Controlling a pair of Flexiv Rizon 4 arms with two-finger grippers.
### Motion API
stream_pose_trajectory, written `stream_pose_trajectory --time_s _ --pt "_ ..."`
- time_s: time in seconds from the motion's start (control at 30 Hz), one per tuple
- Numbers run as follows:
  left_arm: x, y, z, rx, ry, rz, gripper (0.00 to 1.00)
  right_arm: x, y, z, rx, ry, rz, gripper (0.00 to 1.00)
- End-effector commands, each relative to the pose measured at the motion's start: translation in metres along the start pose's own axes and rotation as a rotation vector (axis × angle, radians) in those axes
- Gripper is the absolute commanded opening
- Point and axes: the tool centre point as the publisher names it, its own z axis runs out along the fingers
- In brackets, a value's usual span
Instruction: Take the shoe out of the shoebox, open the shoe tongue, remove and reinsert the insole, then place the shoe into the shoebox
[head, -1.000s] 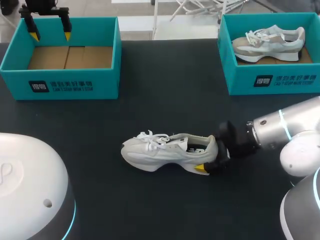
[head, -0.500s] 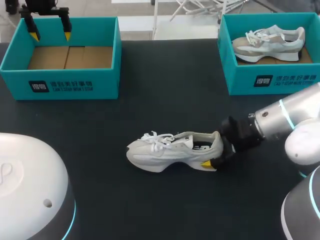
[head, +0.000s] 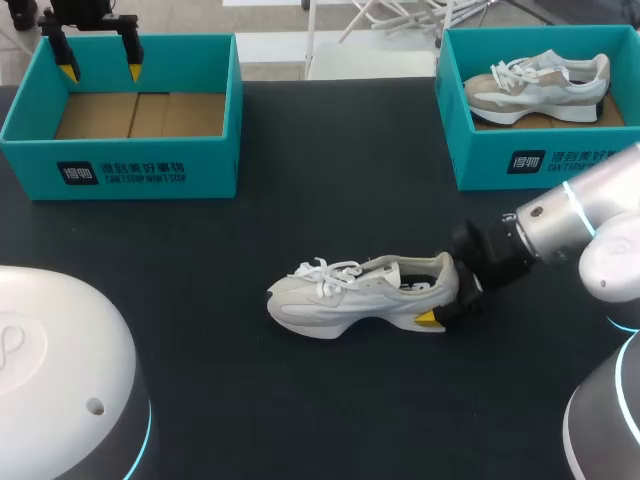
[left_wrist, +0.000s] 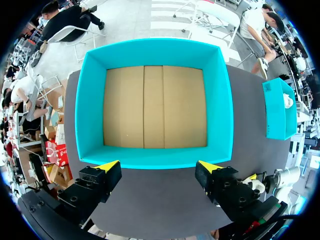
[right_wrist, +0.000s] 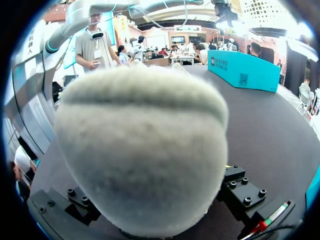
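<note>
A white laced shoe (head: 360, 295) lies on its sole in the middle of the dark table, toe to the left. My right gripper (head: 447, 298) is shut on its heel; one yellow tip shows at the sole's edge. In the right wrist view the fuzzy heel (right_wrist: 145, 150) bulges between the fingers of the right gripper (right_wrist: 150, 212). My left gripper (head: 98, 68) hangs open over the near side of the empty teal shoebox (head: 120, 170). The left wrist view looks down past the open left gripper (left_wrist: 160, 167) into that shoebox (left_wrist: 155, 50), with only its cardboard floor inside.
A second teal shoebox (head: 545, 165) at the back right holds another pale shoe (head: 540, 85). It shows beside the left box as a second teal shoebox (left_wrist: 277, 107) in the left wrist view. The left shoebox (right_wrist: 245, 70) stands far ahead of the right gripper.
My right gripper has drawn back to the right, pulling the shoe by its heel a little to the right along the table. The left arm has not moved.
</note>
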Motion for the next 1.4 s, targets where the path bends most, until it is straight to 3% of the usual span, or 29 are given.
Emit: stream_pose_trajectory --time_s 0.03,0.33,0.37,0.43,0.5,0.57,0.67,0.8,0.87,0.93,1.4 --pt "0.000 0.000 0.000 0.000 0.000 0.000 1.00 -0.006 0.000 0.008 0.008 0.001 0.003 0.00" --pt "0.000 0.000 0.000 0.000 0.000 0.000 1.00 -0.006 0.000 0.008 0.008 0.001 0.003 0.00" --pt "0.005 0.002 -0.015 0.010 0.019 -0.033 1.00 -0.006 0.000 0.008 0.008 0.001 0.003 0.00" --pt "0.020 0.020 -0.023 0.090 0.020 -0.089 1.00 -0.006 0.000 0.008 0.008 0.001 0.003 0.00" --pt "0.033 0.041 -0.029 0.125 -0.069 -0.236 1.00 -0.006 0.000 0.008 0.008 0.001 0.003 0.00" --pt "0.042 0.060 -0.032 0.148 -0.066 -0.281 1.00 -0.006 0.000 0.008 0.008 0.001 0.003 0.00" --pt "0.053 0.077 -0.030 0.133 -0.074 -0.372 1.00 -0.006 0.000 0.008 0.008 0.001 0.003 0.00" --pt "0.093 0.122 -0.021 0.145 -0.101 -0.386 1.00 -0.006 0.000 0.008 0.008 0.001 0.003 0.00" --pt "0.109 0.146 -0.018 0.073 -0.062 -0.424 1.00 -0.006 0.000 0.008 0.008 0.001 0.003 0.00" --pt "0.128 0.165 -0.013 0.067 -0.059 -0.373 1.00 -0.006 0.000 0.008 0.008 0.001 0.003 0.00" --pt "0.128 0.165 -0.013 0.067 -0.059 -0.373 1.00 -0.006 0.000 0.008 0.008 0.001 0.003 0.00"
